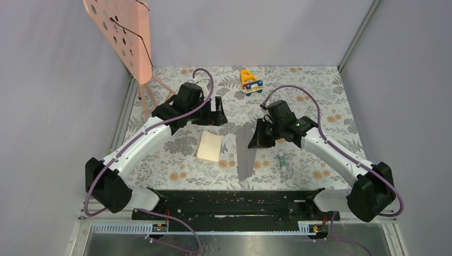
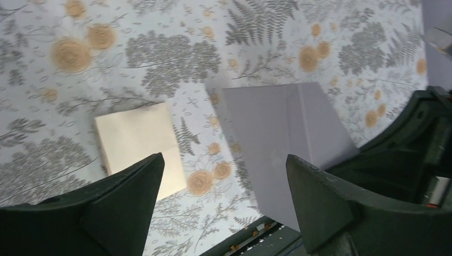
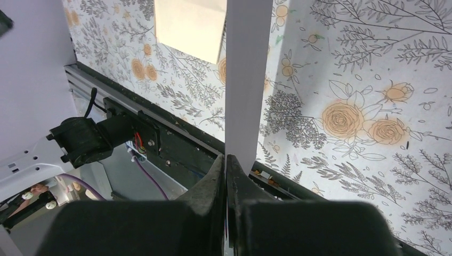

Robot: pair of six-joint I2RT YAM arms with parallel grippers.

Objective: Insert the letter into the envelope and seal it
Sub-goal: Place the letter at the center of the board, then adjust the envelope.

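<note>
right gripper [image 3: 226, 160] clamped shut on one edge of the envelope [image 3: 244, 80], holding it tilted above the floral table [image 1: 320, 106] | letter [image 1: 209, 146] lay flat on the table just left of the envelope, outside it | left gripper [image 1: 217, 111] hovered farther back, jaws wide apart, holding nothing

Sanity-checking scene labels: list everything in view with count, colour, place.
envelope: 1, grey-lilac, centre, one edge pinched by right gripper
letter: 1, tan, flat on table, left of envelope
toy: 1, yellow and blue, far centre
small tube: 1, white with green end, right of envelope
perforated board: 1, pink, on stand, far left corner
table: 1, grey and orange floral cover
left gripper: 1, black, open, beyond letter
right gripper: 1, black, shut on envelope
</note>
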